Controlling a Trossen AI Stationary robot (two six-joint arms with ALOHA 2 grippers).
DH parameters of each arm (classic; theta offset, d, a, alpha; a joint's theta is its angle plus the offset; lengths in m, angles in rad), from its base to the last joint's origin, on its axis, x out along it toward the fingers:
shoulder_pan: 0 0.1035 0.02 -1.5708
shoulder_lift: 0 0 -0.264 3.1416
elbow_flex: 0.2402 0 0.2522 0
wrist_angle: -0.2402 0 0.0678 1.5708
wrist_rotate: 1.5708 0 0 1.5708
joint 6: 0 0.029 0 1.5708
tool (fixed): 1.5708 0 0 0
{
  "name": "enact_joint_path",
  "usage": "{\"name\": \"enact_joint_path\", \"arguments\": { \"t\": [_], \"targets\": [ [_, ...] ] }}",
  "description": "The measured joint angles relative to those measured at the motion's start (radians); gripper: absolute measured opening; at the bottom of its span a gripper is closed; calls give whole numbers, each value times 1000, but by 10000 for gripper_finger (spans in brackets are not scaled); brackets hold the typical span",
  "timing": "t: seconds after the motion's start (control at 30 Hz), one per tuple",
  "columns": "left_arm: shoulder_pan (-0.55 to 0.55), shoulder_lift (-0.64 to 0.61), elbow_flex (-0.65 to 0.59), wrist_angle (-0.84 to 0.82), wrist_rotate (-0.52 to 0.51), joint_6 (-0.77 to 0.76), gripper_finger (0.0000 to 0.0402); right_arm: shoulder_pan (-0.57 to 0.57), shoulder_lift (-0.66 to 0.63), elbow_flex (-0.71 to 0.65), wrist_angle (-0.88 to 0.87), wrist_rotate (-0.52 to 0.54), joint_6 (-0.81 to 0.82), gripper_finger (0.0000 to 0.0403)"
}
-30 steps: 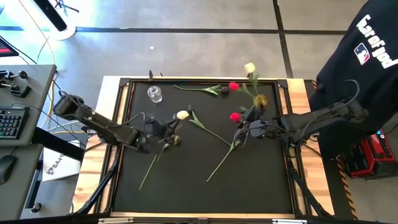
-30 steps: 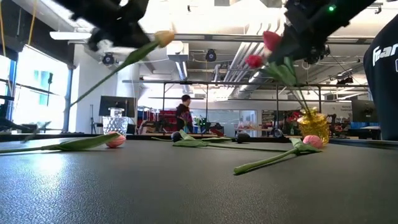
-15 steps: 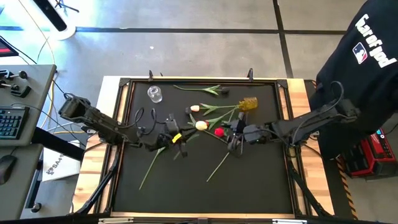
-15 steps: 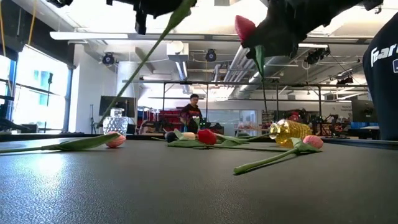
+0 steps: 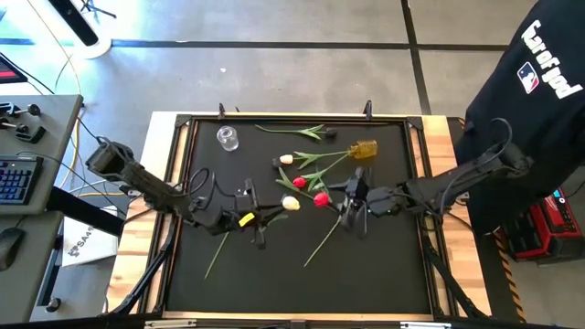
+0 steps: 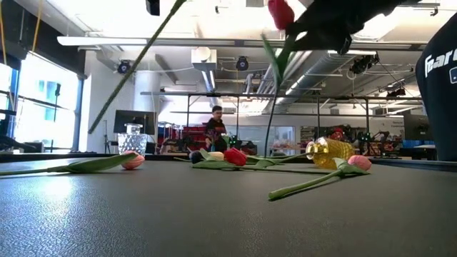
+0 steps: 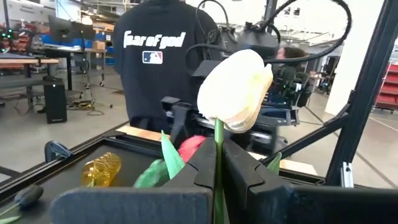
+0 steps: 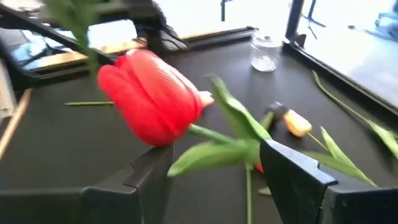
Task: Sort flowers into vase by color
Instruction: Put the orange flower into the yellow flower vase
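The left hand (image 5: pixel 249 219) is clamped on the stem of a white tulip (image 7: pixel 236 90), lifted above the bench (image 5: pixel 384 274), and the right hand (image 5: pixel 355 203) close by has a red tulip (image 8: pixel 152 96) loose between its open fingers, also in the air. The yellow vase (image 5: pixel 364 150) lies tipped on its side with loose flowers (image 5: pixel 306 164) beside it, while the clear vase (image 5: pixel 228 138) stands upright near the far left corner. With both hands so near, stems and leaves could tangle, and no stem will seat in a toppled vase.
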Motion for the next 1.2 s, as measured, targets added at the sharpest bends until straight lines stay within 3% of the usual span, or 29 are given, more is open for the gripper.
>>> {"name": "enact_joint_path", "arguments": {
  "t": [0.2,0.37,0.53,0.7,0.77,0.9,1.2],
  "targets": [
    [-63,0,0,-4,-99,21,0,-40,0,52,-202,-19,63,224],
    [-97,0,0,-3,-208,39,0,-84,0,50,-262,-144,91,224],
    [-120,0,0,-12,-256,46,0,-118,-10,88,-382,-124,98,224],
    [-155,0,0,-115,-459,34,0,-191,-13,168,-564,-104,87,224],
    [-162,-4,0,-205,-520,-32,0,-216,-13,189,-609,-105,85,224],
    [-152,-25,0,-439,-516,-282,0,-257,-13,198,-647,-108,54,224],
    [-5,-72,0,-1100,-329,-915,0,-393,-12,198,-736,-129,-59,224]
  ]
}}
